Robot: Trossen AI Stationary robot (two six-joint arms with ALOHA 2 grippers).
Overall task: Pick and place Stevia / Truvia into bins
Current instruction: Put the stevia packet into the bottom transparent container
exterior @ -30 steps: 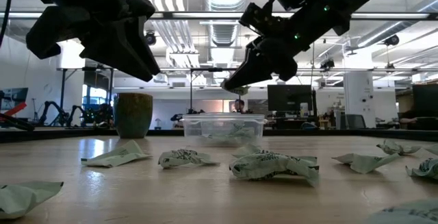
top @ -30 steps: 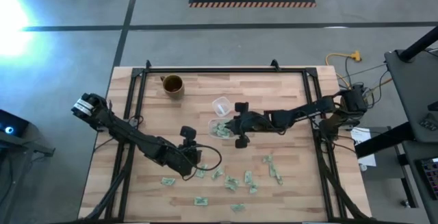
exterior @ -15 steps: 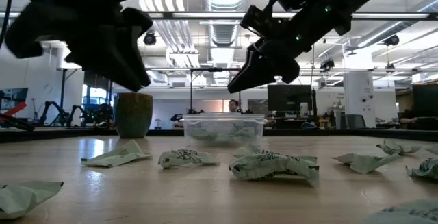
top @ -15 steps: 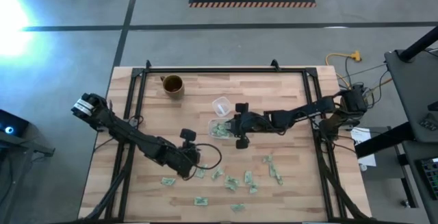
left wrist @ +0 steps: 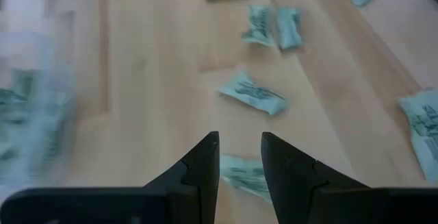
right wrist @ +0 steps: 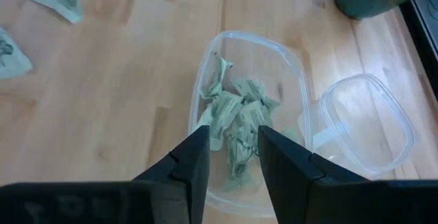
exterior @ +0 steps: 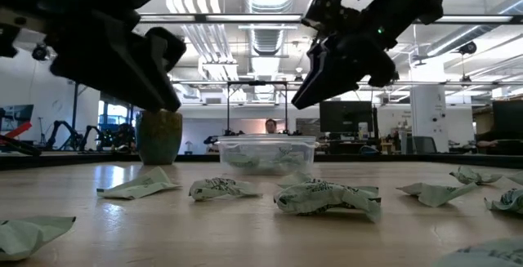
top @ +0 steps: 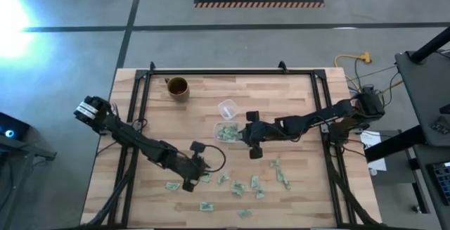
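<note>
Where packets (right wrist: pixel 236 125) fill clear bin (right wrist: pixel 296 80)

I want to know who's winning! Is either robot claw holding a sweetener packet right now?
No. The left gripper is open and empty above the loose packets. The right gripper, also open and empty, is over the clear container of packets.

Crinkled paper packets (left wrist: pixel 252 94) lie on a smooth pale wood table (top: pixel 295 96); the container (right wrist: pixel 299 107) is clear glossy plastic.
</note>
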